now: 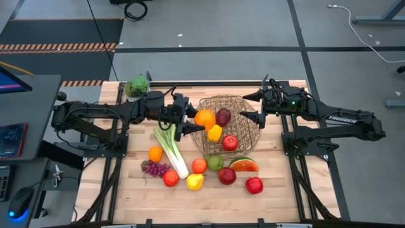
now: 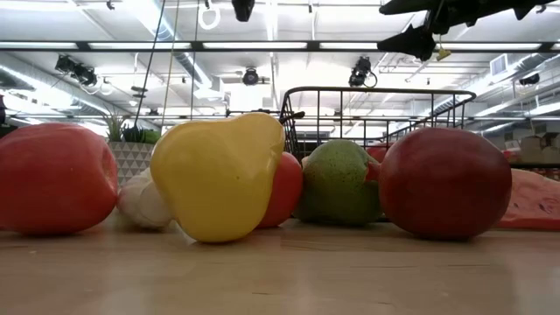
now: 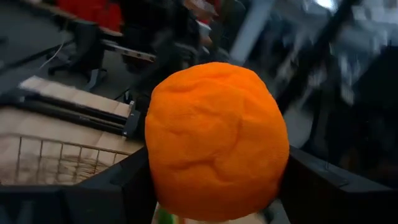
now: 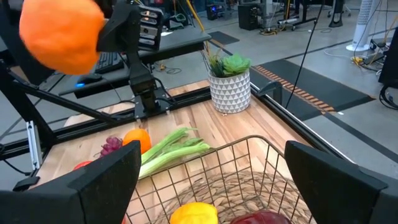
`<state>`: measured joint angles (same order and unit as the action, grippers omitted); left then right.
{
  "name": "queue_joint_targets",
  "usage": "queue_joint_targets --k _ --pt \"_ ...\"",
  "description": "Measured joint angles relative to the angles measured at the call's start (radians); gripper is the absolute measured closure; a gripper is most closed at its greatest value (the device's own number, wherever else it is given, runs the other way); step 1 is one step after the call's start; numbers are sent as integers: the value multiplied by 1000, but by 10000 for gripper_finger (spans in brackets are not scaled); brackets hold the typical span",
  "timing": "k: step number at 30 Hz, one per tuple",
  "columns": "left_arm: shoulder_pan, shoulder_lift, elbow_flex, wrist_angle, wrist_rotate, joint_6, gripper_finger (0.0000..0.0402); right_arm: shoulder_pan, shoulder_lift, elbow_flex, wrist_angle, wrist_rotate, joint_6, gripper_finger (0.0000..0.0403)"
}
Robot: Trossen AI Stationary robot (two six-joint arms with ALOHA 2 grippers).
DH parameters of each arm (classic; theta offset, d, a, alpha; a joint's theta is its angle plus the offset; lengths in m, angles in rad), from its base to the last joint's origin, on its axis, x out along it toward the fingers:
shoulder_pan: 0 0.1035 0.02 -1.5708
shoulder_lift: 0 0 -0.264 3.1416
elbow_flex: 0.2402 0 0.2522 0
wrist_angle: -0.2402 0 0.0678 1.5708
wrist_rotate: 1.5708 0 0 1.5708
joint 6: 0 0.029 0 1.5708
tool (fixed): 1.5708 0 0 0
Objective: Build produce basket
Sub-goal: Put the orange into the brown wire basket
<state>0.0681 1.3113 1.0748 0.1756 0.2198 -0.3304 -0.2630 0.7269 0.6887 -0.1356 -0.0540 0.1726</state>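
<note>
The wire basket (image 1: 243, 130) stands mid-table and holds a yellow pepper (image 1: 215, 133), a dark red apple (image 1: 223, 116) and a red apple (image 1: 230, 142). My left gripper (image 1: 197, 119) is shut on an orange (image 1: 204, 118) above the basket's left rim. My right gripper (image 1: 244, 106) hovers open over the basket's far right rim, its fingers bare. More produce lies on the table nearer the front: a leek (image 1: 171, 149), an orange (image 1: 155, 154), grapes (image 1: 155, 168), a yellow pear (image 1: 195, 182), a green pear (image 1: 215, 163), a watermelon slice (image 1: 243, 166) and red apples (image 1: 254, 185). My left gripper pinches the orange by its two opposite sides (image 3: 155, 168) between its two fingers (image 3: 118, 186). The fingers reach in level from the table's left side. The orange is lifted clear, above the basket's left rim.
A potted green plant (image 1: 136, 86) stands at the far left corner of the table. Loose fruit crowds the strip in front of the basket. Bare wood shows along the near edge and at the table's right side.
</note>
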Motion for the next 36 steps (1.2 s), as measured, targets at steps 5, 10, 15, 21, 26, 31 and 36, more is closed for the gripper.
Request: queue_joint_targets --k 5,10,15,21,26,31,36 --pt "-1 0 0 -132 90 340 129 0 0 0 0 0 0 3" --pt "-9 14 0 -219 -47 633 129 0 9 0 2 -7 2 3" --pt "-33 44 0 -187 -260 873 129 18 70 -12 96 -55 -8 3" --pt "-43 99 0 -121 -460 1080 129 69 153 -16 252 -72 -16 3" --pt "-71 155 -1 -52 -583 1362 129 102 227 -16 353 -46 -24 3" --pt "-105 210 0 75 -666 1571 129 123 266 -14 384 -17 -84 3" --pt "-126 249 0 138 -704 1723 129 161 313 -15 433 28 -179 3"
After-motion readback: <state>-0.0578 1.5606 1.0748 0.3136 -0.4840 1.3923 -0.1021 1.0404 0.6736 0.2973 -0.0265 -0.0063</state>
